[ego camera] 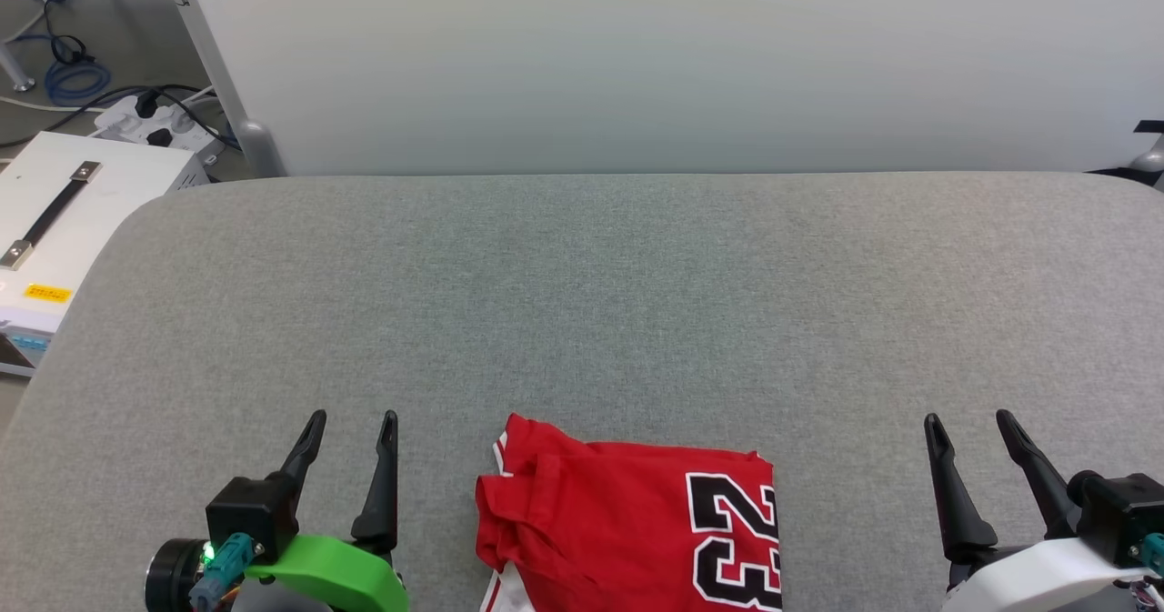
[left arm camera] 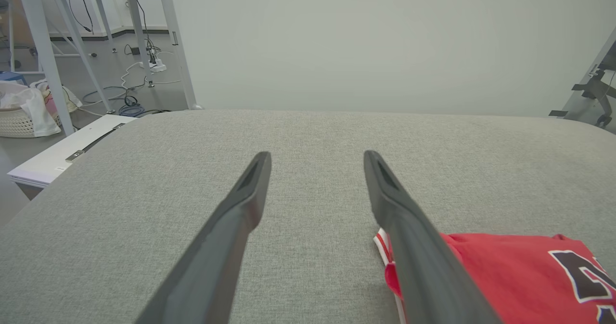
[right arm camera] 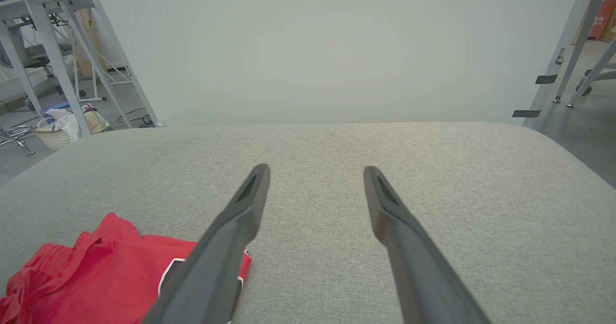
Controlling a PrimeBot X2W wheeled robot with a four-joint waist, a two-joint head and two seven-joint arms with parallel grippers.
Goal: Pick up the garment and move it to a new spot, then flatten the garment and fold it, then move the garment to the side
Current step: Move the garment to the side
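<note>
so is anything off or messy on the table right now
Only the garment: it sits at the near edge of the table, its left end bunched and creased, with striped white trim poking out. Nothing spilled or damaged.

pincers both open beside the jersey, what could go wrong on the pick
1. The garment lies in bunched layers, so the left pincer or right pincer may catch only the top layer.
2. It lies on the table's near side, running past the head view's bottom edge; a pull toward the robot might drag it off.
</note>
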